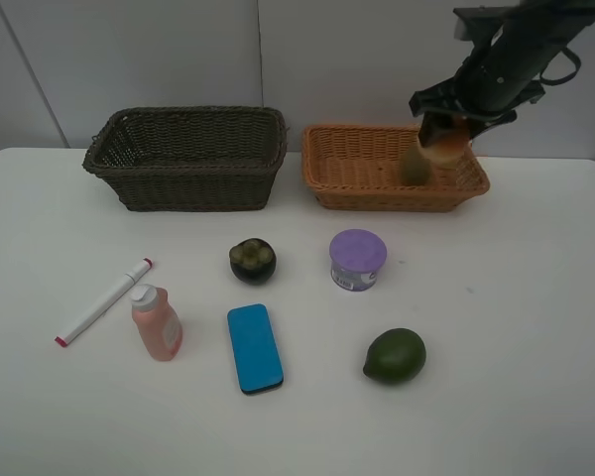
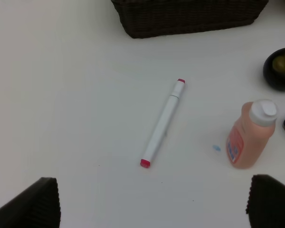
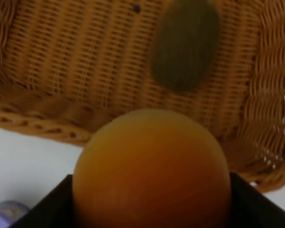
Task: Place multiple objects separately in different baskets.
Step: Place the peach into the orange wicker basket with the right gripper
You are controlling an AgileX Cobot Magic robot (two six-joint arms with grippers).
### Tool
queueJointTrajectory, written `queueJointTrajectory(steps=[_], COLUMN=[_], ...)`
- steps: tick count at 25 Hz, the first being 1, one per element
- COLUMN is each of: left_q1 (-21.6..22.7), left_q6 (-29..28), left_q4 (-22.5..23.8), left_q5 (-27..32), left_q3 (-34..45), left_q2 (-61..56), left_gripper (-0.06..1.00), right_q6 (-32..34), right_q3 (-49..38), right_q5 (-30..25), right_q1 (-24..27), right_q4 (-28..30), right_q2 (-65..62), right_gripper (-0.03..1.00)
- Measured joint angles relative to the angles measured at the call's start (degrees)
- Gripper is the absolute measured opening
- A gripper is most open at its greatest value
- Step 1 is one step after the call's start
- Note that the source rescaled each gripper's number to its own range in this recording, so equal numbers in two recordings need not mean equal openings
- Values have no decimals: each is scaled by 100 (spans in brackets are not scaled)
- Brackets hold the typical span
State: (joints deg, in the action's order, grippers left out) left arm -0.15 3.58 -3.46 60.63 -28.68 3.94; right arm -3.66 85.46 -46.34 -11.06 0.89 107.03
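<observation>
A white tabletop (image 1: pixel 535 297) before a pale wall (image 1: pixel 129 59) carries two wicker baskets at its far side: one dark brown basket (image 1: pixel 185 159) on the left and one light orange basket (image 1: pixel 357 169) on the right. Six items lie loose in front of them:

- one marker (image 1: pixel 104 301)
- one pink bottle (image 1: pixel 157 324)
- one blue block (image 1: pixel 254 347)
- one purple-lidded tub (image 1: pixel 357 259)
- one mangosteen (image 1: pixel 252 260)
- one green fruit (image 1: pixel 395 356)

One blurred oval, probably a kiwi (image 1: pixel 414 167), lies inside the light orange basket. The right fingers (image 3: pixel 261 206) are clamped on one orange-red fruit (image 3: pixel 152 166), held above that basket's right end. The left fingers (image 2: pixel 33 206) stand wide apart above the tabletop near the marker, holding nothing.
</observation>
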Motion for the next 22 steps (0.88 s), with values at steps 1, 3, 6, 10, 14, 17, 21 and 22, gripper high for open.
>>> queueJointTrajectory(steps=[1,3,6,10,14,17,21,22], left_q1=[0,0,0,0,0,0,0,0], left_q6=[0,0,0,0,0,0,0,0], left_q4=[0,0,0,0,0,0,0,0], left_q5=[0,0,0,0,0,0,0,0], left_q3=[0,0,0,0,0,0,0,0], left_q2=[0,0,0,0,0,0,0,0], left_gripper=[100,100,100,100,100,100,100,100], right_q6=[-16,-33,-41,-41,-41,-41,-41,-41], right_q3=[229,649,1261,1874,2186,2224,2224,2226], right_q5=[6,34,41,68,126,242,341,372], right_q1=[-49,-134,-230,-256,-256,-256,-256,-256], right_q4=[-14,-22,-89,-160,-179,-192,-194,-194], right_q2=[178,499,1006,1560,2029,2297,2486,2512], right_gripper=[3,3,3,3,3,3,3,3])
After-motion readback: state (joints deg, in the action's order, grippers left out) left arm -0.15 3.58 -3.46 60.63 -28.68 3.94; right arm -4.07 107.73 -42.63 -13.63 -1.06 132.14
